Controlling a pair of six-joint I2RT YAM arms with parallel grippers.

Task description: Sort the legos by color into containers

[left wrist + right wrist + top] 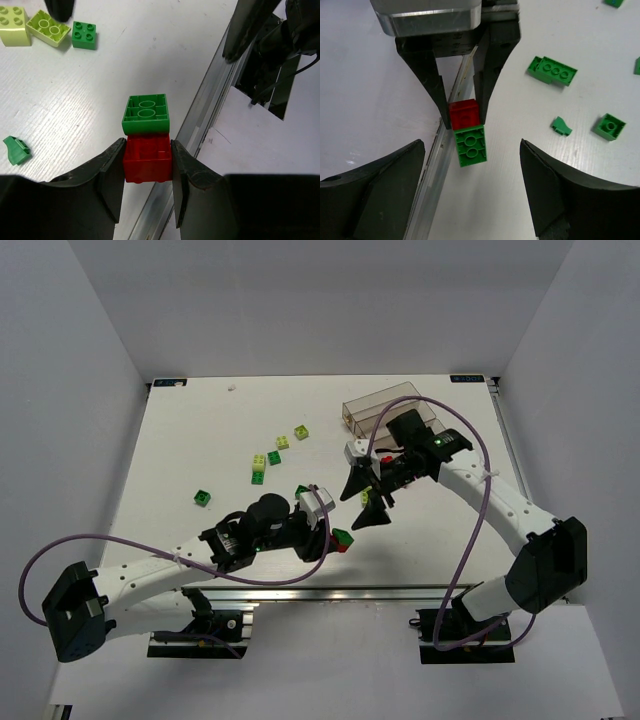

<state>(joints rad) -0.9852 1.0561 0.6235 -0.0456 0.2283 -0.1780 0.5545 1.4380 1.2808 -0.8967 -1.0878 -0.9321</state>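
My left gripper (338, 540) (147, 167) is shut on a red lego (147, 160) that has a dark green lego (146, 114) stuck to its end. It holds the pair above the table's near edge. My right gripper (365, 500) (472, 195) is open and empty, facing the pair; the red lego (465, 114) and the green lego (471, 145) sit just beyond its fingertips. The clear containers (385, 405) stand at the back right, partly hidden by the right arm. Their contents cannot be made out.
Loose legos lie left of centre: dark green (202, 498), yellow-green (259, 475) and pale yellow (301, 432). More green ones lie near the right gripper (553, 70), (609, 126). An aluminium rail (200, 125) runs along the near table edge.
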